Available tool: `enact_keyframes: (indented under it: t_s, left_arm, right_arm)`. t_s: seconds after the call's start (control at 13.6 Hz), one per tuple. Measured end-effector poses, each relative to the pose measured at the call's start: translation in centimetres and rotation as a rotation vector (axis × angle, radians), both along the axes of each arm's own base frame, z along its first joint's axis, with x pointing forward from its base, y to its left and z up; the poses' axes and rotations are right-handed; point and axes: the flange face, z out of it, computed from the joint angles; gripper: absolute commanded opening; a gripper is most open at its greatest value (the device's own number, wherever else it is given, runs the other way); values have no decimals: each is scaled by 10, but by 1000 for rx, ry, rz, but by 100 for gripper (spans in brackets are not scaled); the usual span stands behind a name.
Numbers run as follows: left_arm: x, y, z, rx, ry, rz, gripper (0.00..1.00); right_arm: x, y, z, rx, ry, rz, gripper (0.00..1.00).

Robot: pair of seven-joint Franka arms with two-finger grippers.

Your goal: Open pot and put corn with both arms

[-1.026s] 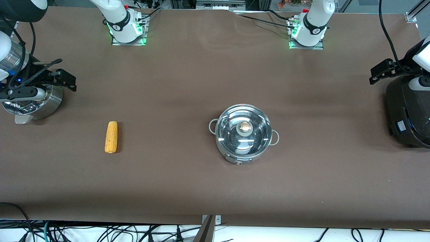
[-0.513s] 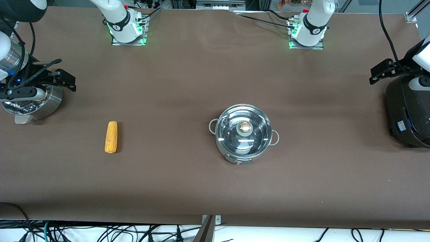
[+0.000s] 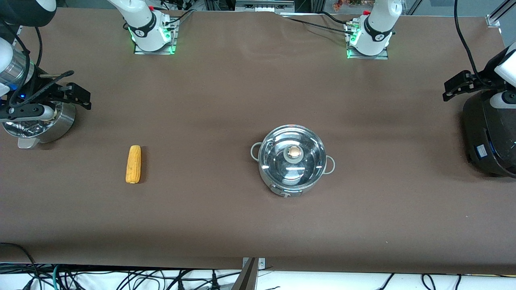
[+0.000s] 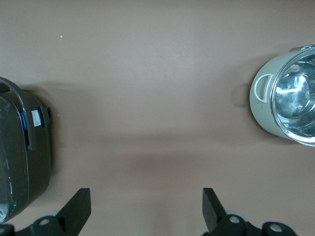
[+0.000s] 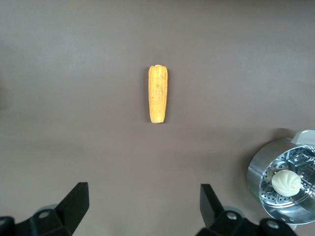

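The shiny steel pot (image 3: 292, 161) stands mid-table with its glass lid and round knob (image 3: 294, 152) on; the left wrist view catches it too (image 4: 290, 96). The yellow corn (image 3: 134, 164) lies flat on the table toward the right arm's end, and shows in the right wrist view (image 5: 158, 93). My right gripper (image 3: 68, 90) hangs open and empty over the steamer pot, apart from the corn. In its own view the right gripper (image 5: 143, 191) holds nothing. My left gripper (image 3: 455, 86) hangs open by the black cooker's rim, well apart from the pot; seen from its wrist, the left gripper (image 4: 146, 196) has only bare table between its fingers.
A steel steamer pot (image 3: 60, 123) with a pale bun (image 5: 285, 183) stands at the right arm's end of the table. A large black cooker (image 3: 489, 137) stands at the left arm's end. The brown table (image 3: 225, 88) stretches between them.
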Motion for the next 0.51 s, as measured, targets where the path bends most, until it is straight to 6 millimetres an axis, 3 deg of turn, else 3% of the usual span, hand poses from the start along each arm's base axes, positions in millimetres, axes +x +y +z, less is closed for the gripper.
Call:
enact_keyframes:
  t_s: [0.22, 0.51]
  left_arm:
    - [3, 0, -7, 0, 13, 0, 100]
    - [30, -4, -48, -1, 36, -7, 100]
  right_arm:
    - [0, 0, 0, 0, -3, 0, 100]
    - [1, 0, 1, 0, -6, 0, 100]
